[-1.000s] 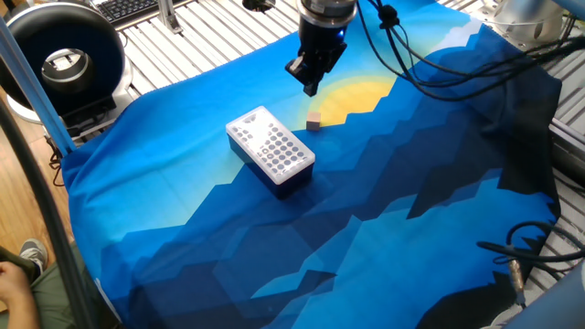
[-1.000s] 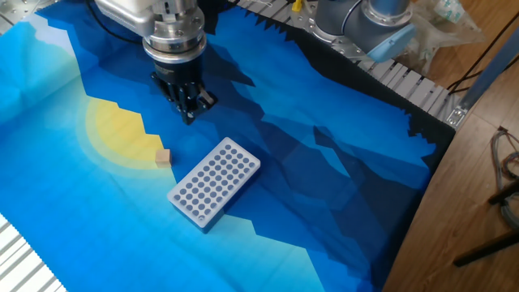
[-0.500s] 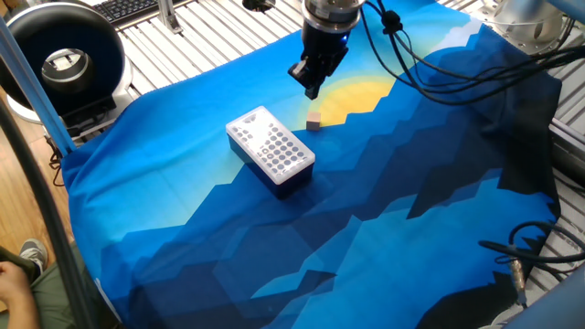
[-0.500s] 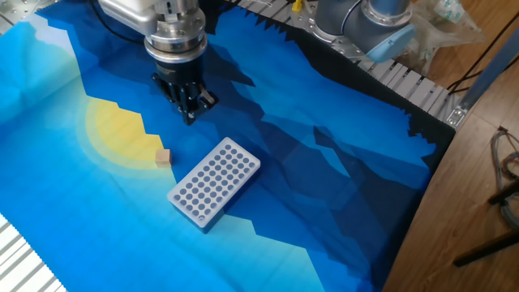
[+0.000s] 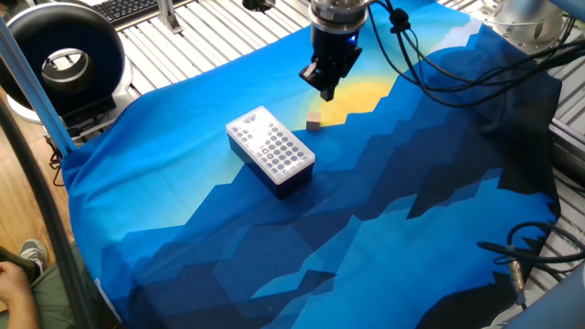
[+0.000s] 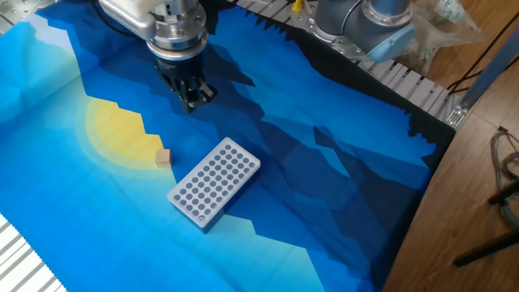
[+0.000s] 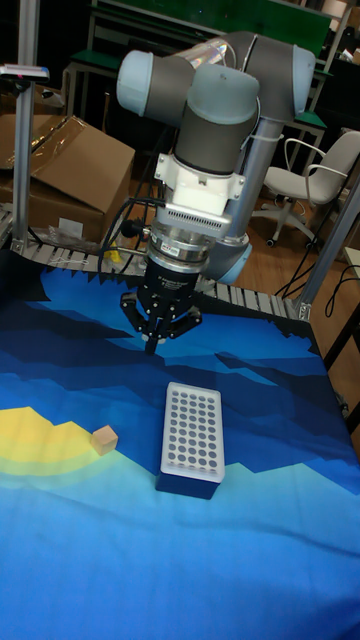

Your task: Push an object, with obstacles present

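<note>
A tiny tan cube, the object, rests on the blue cloth at the edge of the yellow patch. Beside it lies the obstacle, a block with a white holed top and dark sides. My gripper hangs above the cloth, behind the cube and apart from it. Its fingers are pressed together, pointing down, with nothing held.
A patterned blue cloth covers the table. A black round device stands at the far left corner in one fixed view. Cables trail from the arm. Cardboard boxes and a chair sit behind the table.
The gripper has shifted sideways above the cloth, away from the obstacle's side and toward the yellow patch, still shut. Cube and block have not moved.
</note>
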Tool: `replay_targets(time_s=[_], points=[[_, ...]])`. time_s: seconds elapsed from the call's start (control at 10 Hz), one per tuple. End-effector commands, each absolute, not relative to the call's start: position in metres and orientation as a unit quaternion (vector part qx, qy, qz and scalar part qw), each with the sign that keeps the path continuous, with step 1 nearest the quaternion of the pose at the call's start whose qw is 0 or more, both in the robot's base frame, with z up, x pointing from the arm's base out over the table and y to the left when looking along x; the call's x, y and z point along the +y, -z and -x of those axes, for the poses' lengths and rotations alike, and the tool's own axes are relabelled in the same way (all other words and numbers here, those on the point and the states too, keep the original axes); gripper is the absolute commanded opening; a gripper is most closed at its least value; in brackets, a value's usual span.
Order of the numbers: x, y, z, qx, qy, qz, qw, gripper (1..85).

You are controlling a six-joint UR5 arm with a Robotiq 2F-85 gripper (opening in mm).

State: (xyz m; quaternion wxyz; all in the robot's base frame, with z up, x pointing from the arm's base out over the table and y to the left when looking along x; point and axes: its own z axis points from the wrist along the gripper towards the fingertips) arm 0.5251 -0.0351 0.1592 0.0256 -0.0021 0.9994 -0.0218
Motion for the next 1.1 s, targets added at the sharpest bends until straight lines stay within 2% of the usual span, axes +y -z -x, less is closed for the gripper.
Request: replay_targets(time_s=[0.0, 0.3, 0.7, 0.8, 1.0], points=[[-0.046, -0.152, -0.536, 0.998, 0.016, 0.038, 0.050, 1.0], [-0.093, -0.093, -0.556, 0.994, 0.006, 0.067, 0.088, 1.0], [-0.094, -0.054, -0.581, 0.990, -0.013, 0.080, 0.111, 1.0], [-0.094, -0.054, -0.578, 0.991, -0.013, 0.080, 0.107, 1.0], [-0.100, -0.050, -0.557, 0.995, -0.005, 0.077, 0.066, 1.0]])
